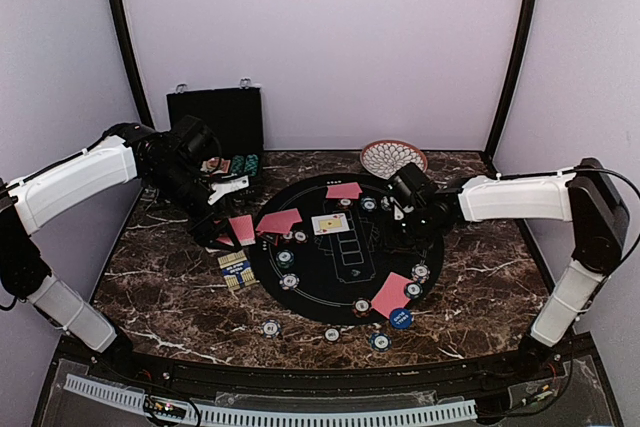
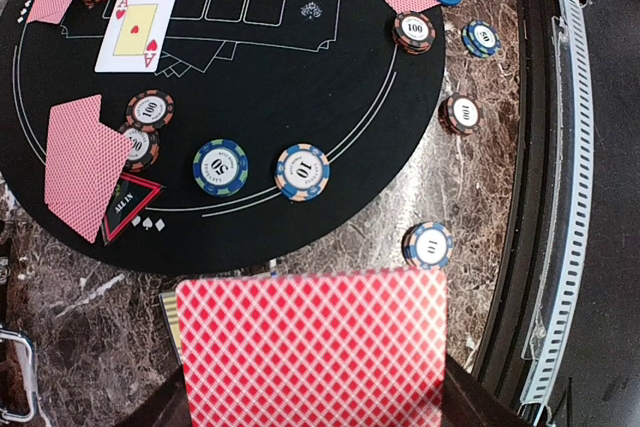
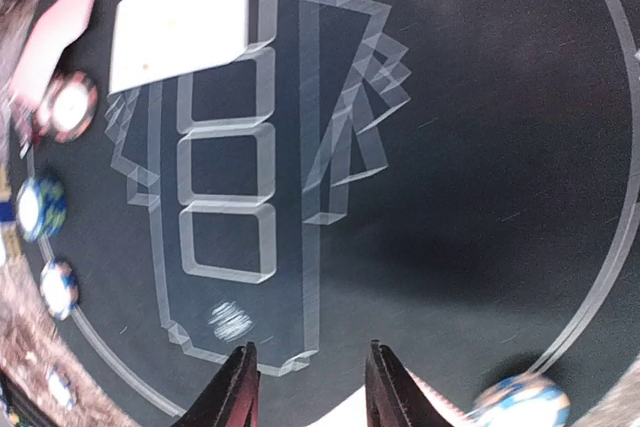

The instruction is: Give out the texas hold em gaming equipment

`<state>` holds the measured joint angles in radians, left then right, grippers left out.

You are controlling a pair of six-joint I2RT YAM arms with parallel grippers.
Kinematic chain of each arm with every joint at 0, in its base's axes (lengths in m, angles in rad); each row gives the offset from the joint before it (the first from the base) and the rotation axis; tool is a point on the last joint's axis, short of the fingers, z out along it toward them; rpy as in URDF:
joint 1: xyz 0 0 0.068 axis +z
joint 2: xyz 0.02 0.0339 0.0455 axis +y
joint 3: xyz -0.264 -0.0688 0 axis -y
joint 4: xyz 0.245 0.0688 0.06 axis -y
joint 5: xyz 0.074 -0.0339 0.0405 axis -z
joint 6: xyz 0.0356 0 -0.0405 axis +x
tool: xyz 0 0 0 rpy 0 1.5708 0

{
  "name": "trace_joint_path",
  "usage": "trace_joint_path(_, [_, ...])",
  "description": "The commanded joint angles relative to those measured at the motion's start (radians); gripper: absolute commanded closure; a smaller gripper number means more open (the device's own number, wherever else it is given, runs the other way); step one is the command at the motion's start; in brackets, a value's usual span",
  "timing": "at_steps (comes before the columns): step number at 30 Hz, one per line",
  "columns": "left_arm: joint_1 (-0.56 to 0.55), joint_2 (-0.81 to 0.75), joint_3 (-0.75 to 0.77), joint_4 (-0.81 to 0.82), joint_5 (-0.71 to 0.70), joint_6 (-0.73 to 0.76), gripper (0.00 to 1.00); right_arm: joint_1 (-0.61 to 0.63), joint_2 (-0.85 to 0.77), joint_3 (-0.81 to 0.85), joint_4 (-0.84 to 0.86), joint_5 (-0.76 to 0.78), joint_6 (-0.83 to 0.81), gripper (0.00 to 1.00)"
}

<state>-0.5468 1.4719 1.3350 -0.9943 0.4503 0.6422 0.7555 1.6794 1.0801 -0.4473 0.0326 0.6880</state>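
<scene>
While the left end effector is clamped shut on a red-backed card over the marble tabletop, just off the left edge of the round black mat, an ace lies face up near the mat's middle. Striped chips and more red-backed cards are scattered on and around it. To the right, the right end effector hovers above the mat, its fingers partly apart with mat and part of a card showing between them.
</scene>
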Motion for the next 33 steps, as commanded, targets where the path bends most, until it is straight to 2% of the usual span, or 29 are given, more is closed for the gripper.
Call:
trace_joint_path(1, [0.006, -0.032, 0.023, -0.029, 0.028, 0.007, 1.00, -0.047, 0.028, -0.027, -0.013, 0.031, -0.041, 0.64])
trace_joint_path(17, [0.005, -0.020, 0.033, -0.029, 0.033, 0.011, 1.00, -0.079, -0.062, -0.262, 0.041, 0.031, -0.004, 0.66])
trace_joint_path(27, [0.005, -0.023, 0.030, -0.032, 0.038, 0.013, 1.00, -0.079, -0.087, -0.170, -0.073, 0.013, -0.014, 0.68])
trace_joint_path(33, [0.005, -0.031, 0.017, -0.028, 0.040, 0.017, 1.00, -0.079, -0.084, -0.224, -0.115, -0.023, -0.013, 0.69])
